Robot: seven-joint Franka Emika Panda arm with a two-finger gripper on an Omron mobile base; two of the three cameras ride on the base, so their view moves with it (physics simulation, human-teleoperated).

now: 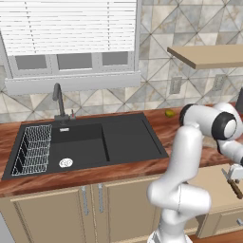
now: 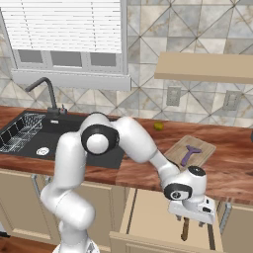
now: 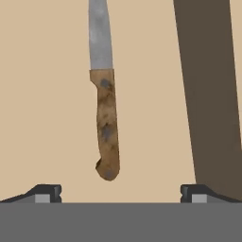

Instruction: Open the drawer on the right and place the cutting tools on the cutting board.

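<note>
Black sink (image 2: 29, 136) with wire rack and dark faucet (image 2: 47, 96) sits far to the left of the hand, set in the reddish-brown wooden counter (image 2: 232, 168). Small yellow-green fruit (image 2: 158, 126) lies on the counter up and left of the hand, near the wall. Two-finger gripper (image 2: 191, 223) hangs low over the wide pale tan wooden drawer (image 2: 148, 217), which is pulled out, beige floor showing. Jaws spread wide, nothing between them; in the hand view both dark finger tips (image 3: 47, 193) stand at the bottom corners. Knife with mottled brown wooden handle and grey steel blade (image 3: 105, 99) lies flat on the drawer floor just below the hand, between the tips, handle end nearest, not touched. Flat rectangular light wooden cutting board (image 2: 200, 146) rests on the counter just beyond the hand, above the drawer. Purple-handled tool (image 2: 189, 154) lies on the board. Thick tan wall shelf (image 2: 207, 66) is high above.
</note>
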